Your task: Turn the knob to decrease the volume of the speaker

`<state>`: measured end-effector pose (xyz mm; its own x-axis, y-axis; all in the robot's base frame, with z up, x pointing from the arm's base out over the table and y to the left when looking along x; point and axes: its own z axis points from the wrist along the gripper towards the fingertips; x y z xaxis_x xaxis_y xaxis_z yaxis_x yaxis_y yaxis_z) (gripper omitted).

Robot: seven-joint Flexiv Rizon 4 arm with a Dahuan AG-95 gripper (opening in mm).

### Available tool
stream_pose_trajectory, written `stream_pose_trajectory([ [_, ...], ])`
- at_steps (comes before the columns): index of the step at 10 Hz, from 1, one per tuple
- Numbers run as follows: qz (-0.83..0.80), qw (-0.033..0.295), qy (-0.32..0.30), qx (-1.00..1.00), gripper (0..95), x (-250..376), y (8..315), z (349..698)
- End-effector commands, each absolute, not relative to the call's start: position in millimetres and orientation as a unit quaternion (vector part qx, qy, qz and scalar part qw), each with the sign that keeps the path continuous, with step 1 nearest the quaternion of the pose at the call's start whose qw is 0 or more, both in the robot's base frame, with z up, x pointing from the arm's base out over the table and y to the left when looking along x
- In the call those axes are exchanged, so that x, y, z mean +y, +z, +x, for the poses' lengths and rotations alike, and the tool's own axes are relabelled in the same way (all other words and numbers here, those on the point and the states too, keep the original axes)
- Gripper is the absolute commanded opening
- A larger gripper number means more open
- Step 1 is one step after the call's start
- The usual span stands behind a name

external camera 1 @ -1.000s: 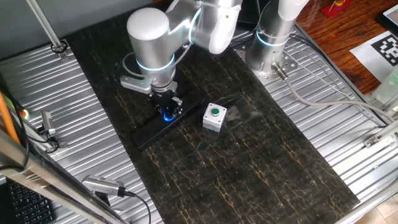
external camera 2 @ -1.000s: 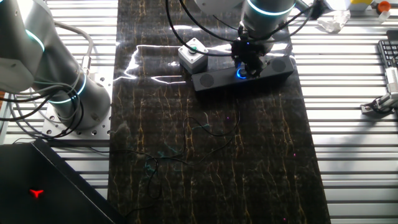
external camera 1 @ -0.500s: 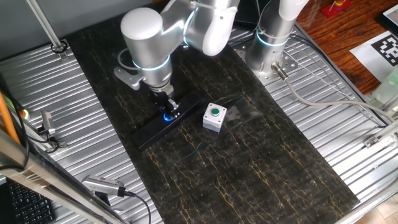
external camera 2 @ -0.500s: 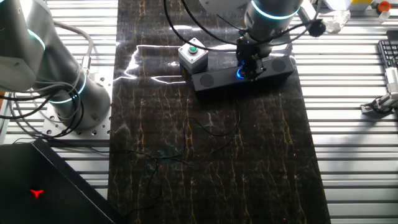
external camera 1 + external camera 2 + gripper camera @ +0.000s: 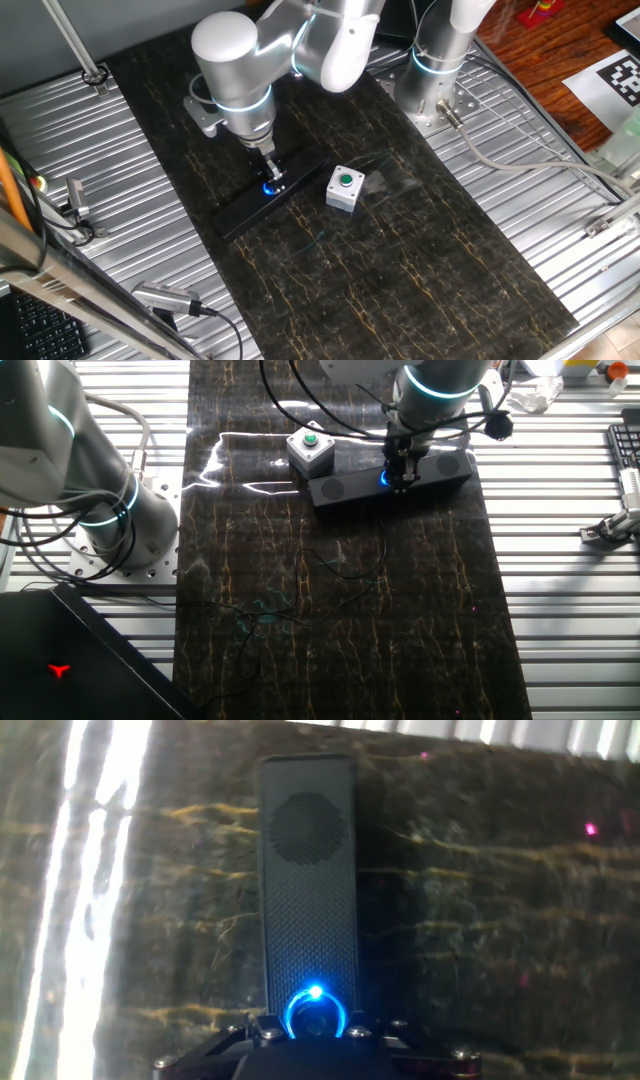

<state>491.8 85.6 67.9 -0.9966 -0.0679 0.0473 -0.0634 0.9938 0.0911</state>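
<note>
Claw (image 5: pixel 270 178) is down on the speaker (image 5: pixel 268 194), right at the knob (image 5: pixel 270 187), w/ the wrist above it. In one fixed view the fingers look narrow and close together over the blue glow, but whether they pinch the knob or only stand on it I cannot tell; the tips are too small here.

Other fixed view shows the same spot from a different side: claw (image 5: pixel 396 478) at the knob (image 5: pixel 384 480), about the middle of the speaker (image 5: pixel 390 481), which lies across the dark marbled tabletop (image 5: pixel 340 620). This view shows both round grilles of the bar, approx. at each end. White box w/ green button (image 5: pixel 309 448) is just beside the speaker, at its far long side, near one end.

Hand view gives what the fixed views do not: the knob (image 5: pixel 316 1016) w/ its lit blue ring, close at the bottom edge, and one half of the speaker (image 5: pixel 309 880) running away from it w/ mesh surface. Fingertips are not visible there, only the black claw body at the bottom.
</note>
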Motion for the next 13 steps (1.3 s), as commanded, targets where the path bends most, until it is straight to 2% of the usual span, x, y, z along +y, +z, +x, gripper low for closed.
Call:
stream_pose_trajectory([
  [1,0.011,0.024,-0.042,-0.999,19.0,85.3,66.0,491.0],
  [13,0.087,0.018,-0.037,-0.995,19.0,85.0,65.8,491.0],
])
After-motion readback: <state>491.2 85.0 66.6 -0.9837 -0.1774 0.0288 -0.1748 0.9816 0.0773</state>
